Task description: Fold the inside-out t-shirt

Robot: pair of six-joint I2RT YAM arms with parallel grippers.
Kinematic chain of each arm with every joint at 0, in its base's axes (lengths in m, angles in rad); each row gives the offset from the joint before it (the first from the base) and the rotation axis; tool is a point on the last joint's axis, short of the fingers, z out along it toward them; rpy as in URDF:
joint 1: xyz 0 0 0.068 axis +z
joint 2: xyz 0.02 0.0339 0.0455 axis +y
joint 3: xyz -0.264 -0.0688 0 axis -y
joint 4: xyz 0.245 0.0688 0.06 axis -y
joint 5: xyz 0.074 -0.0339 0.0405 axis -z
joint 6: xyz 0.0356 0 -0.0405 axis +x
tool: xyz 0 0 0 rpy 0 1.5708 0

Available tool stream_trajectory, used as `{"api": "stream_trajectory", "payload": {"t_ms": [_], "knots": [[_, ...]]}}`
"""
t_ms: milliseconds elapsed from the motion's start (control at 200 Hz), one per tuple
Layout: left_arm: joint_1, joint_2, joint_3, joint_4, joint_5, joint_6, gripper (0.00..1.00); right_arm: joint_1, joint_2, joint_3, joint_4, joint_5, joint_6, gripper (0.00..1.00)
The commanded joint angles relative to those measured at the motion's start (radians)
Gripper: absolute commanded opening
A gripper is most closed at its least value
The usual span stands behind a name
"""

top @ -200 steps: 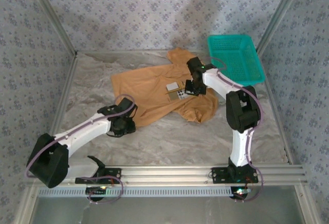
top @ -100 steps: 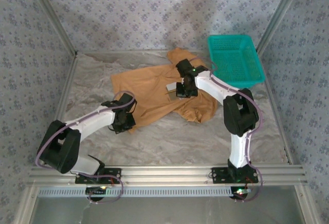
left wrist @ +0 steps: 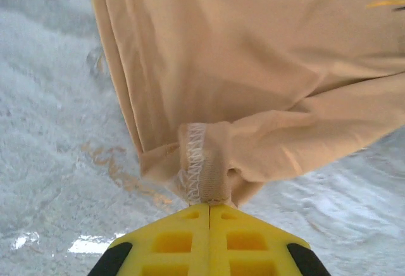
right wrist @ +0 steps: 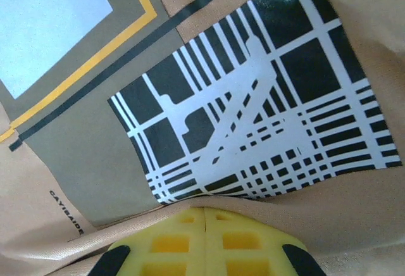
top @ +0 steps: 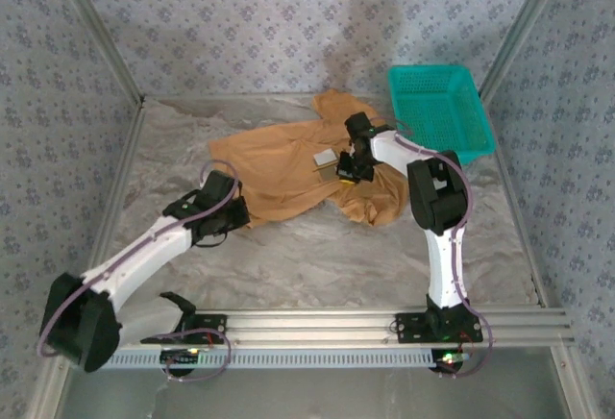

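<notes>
Inside-out t-shirt (top: pixel 279 164): tan, short-sleeved, thin cloth. It lies rumpled on the tabletop (top: pixel 317 260), to the left of the teal basket (top: pixel 440 111), with one bunched end near the basket's left wall.

Hem (left wrist: pixel 201 168): stitched seam facing outward, at the shirt corner farthest from the basket.

Printed patch (right wrist: pixel 253 111): black-and-white grid, olive panel, yellow line and pale blue square, on the shirt part nearer the basket.

Left tool (left wrist: pixel 209 205): fingers pressed together, pinching the hem.

Right tool (right wrist: pixel 205 211): fingers pressed together at the patch's edge. Cannot tell whether any cloth is caught between them.
</notes>
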Motion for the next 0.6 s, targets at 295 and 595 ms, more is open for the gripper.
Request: {"api": "stream_trajectory", "payload": {"t_ms": [295,595], "knots": [[-0.003,-0.408,-0.403,0.196,-0.046,-0.1,0.0,-0.072,0.102,-0.017,-0.045,0.111,0.019,0.0],[-0.01,-0.411,-0.386,0.163,-0.017,-0.085,0.36,-0.049,0.083,0.007,-0.062,0.104,0.013,0.0]]}}
